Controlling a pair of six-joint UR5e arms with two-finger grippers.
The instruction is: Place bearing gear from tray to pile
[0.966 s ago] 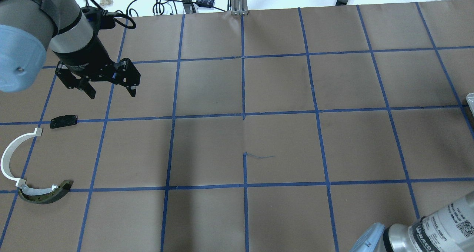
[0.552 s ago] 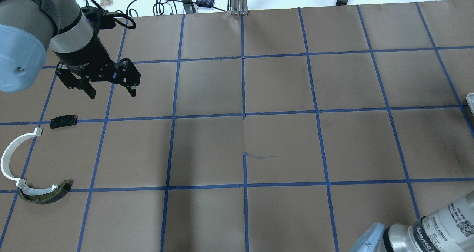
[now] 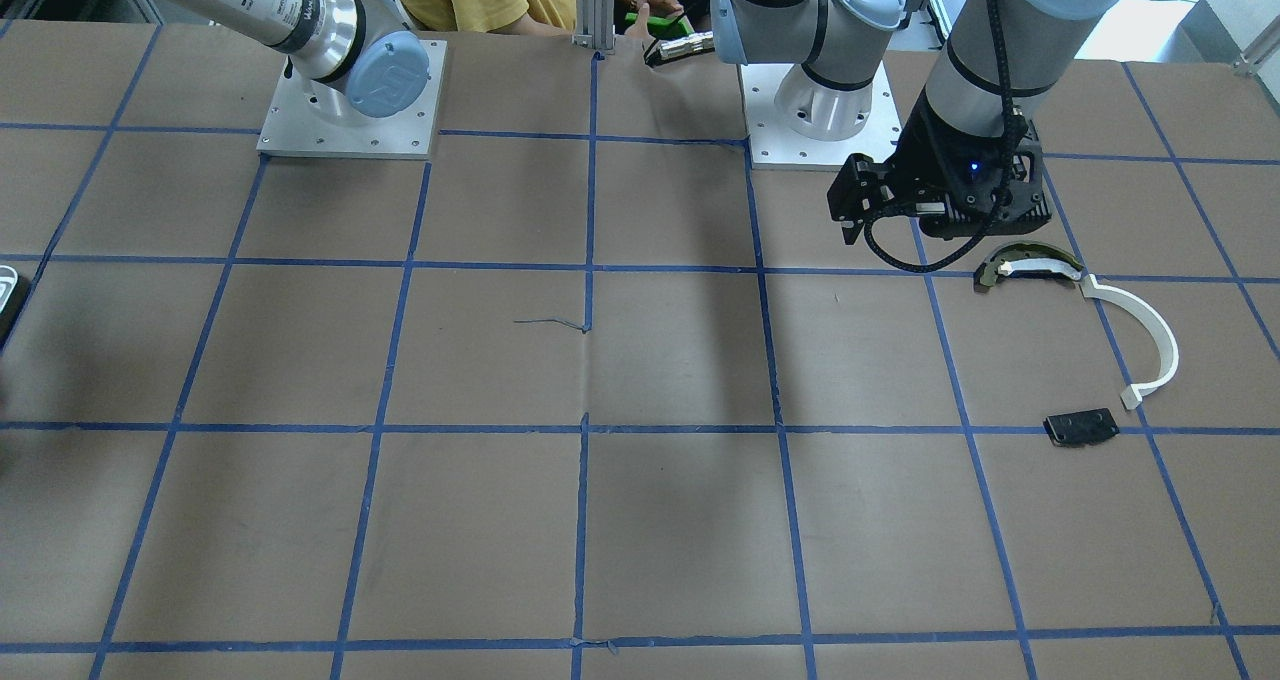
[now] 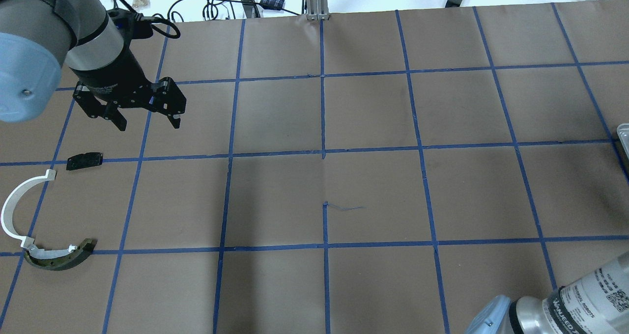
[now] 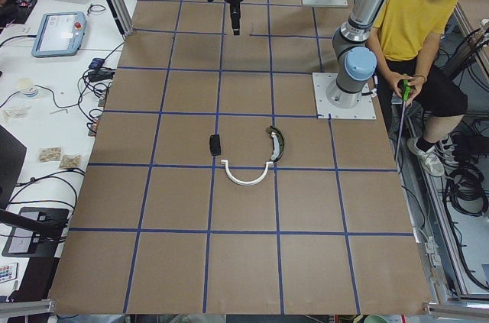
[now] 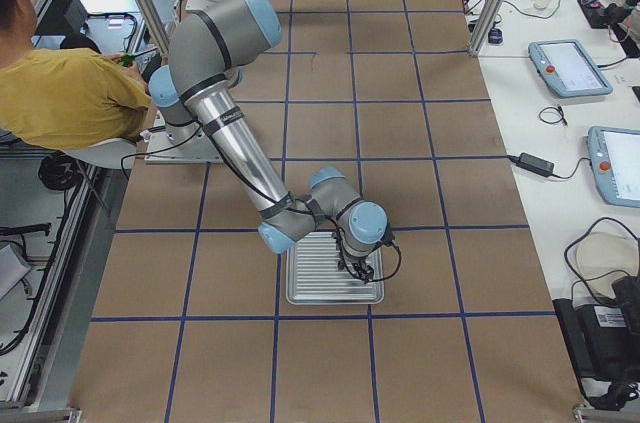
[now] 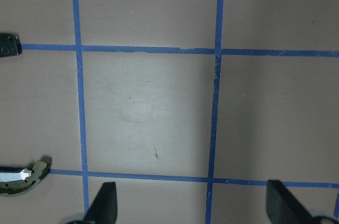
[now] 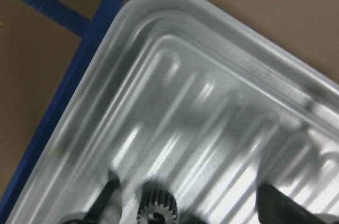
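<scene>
The bearing gear (image 8: 156,206), small, dark and toothed, lies in the ribbed metal tray (image 8: 175,1) near its corner. My right gripper (image 8: 194,203) is open and low over the tray (image 6: 300,293), its fingers on either side of the gear, which is closer to the left finger. The pile lies on the far side of the table: a white curved strip (image 4: 12,211), an olive-edged curved piece (image 4: 59,260) and a flat black plate (image 4: 84,160). My left gripper (image 4: 147,123) is open and empty, hovering just beyond the black plate.
Brown paper with a blue tape grid covers the table (image 4: 324,177). Only a sliver of the tray (image 4: 624,130) shows at the overhead view's right edge. A person in a yellow shirt (image 5: 412,17) sits behind the robot bases. Cables and tablets lie off the table's far edge.
</scene>
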